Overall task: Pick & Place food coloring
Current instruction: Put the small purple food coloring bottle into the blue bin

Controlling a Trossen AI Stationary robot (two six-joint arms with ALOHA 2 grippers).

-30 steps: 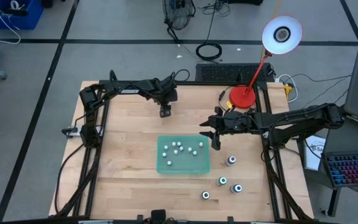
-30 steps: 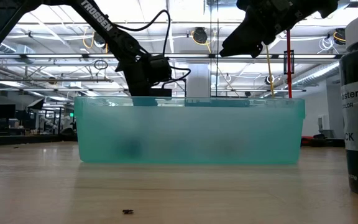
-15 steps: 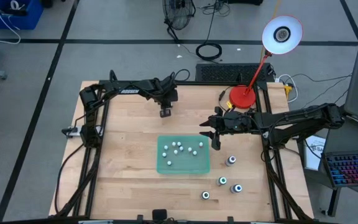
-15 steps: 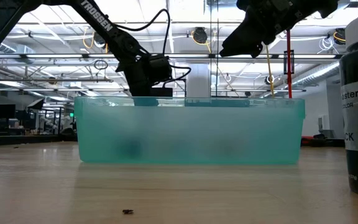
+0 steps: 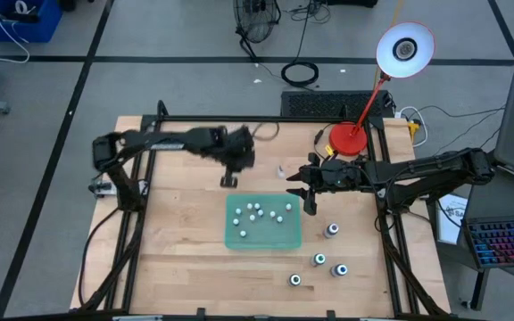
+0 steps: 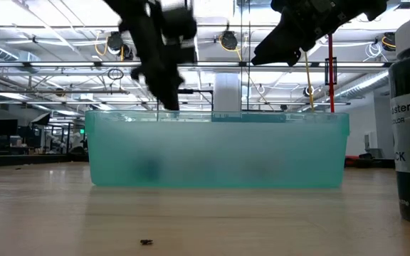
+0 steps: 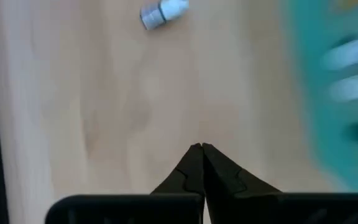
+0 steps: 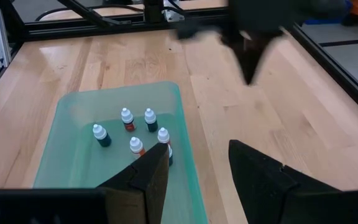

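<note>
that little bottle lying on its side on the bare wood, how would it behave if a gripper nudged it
The bottle looks round-bodied and lies flat on smooth wood, so it would probably roll. It seems tiny and likely light, so a nudge could send it skidding. Its tapered white tip might make it curve.

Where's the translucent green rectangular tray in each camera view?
High view: table centre, translucent green rectangular tray.
Low view: its wall fills the middle.
Left wrist view: blurred, off to one side.
Right wrist view: close ahead, bottles inside.
Shared landmark: shut left gripper, beside the tray's far edge.

bottles (image 5: 257, 212) in tray (image 5: 263, 238) | four bottles (image 5: 319, 259) right-front | lamp (image 5: 347, 138) behind
</note>
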